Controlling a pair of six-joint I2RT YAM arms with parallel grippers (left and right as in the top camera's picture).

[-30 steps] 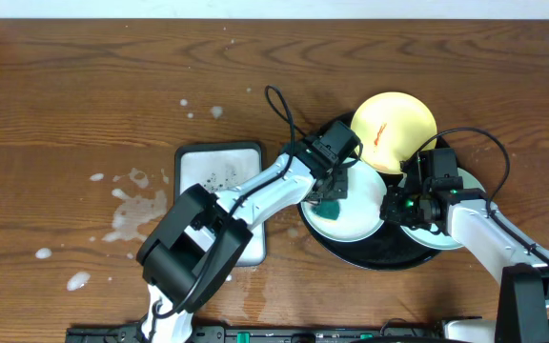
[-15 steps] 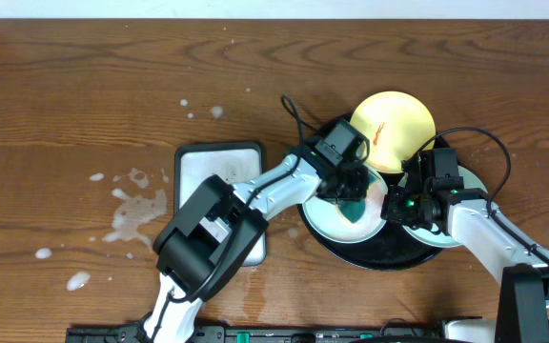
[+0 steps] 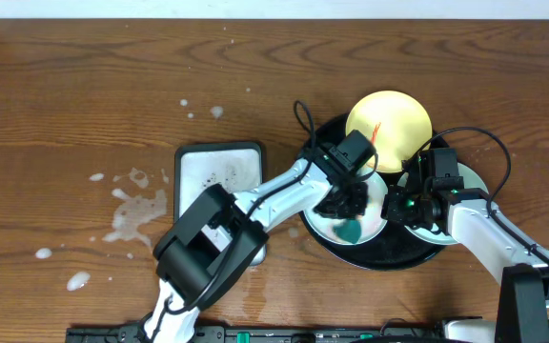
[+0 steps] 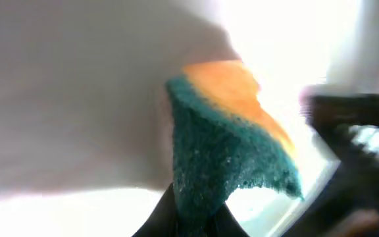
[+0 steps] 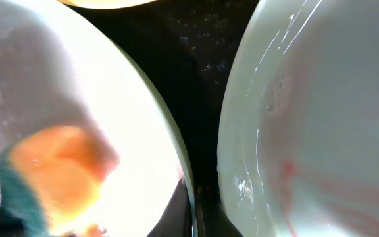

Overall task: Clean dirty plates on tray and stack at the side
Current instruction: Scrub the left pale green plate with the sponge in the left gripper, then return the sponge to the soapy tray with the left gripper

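Overhead: left hand [image 3: 351, 211] clamps teal-orange sponge [image 3: 351, 231] on pale mint-white round plastic plate [image 3: 323, 223] in glossy round black tray [image 3: 389, 251]; right hand [image 3: 406, 203]: grip unclear; red-smeared yellow plate [image 3: 394, 129] on tray rim.

A sponge [image 4: 232, 148], green with an orange side, sits against a pale plate [image 4: 77, 99]. Dark fingers [image 4: 153, 224] pinch it at 6 o'clock.

sponge [image 3: 350, 230] swept rightward across pale mint plate [image 3: 320, 223], yellow plate [image 3: 394, 119] nudged left
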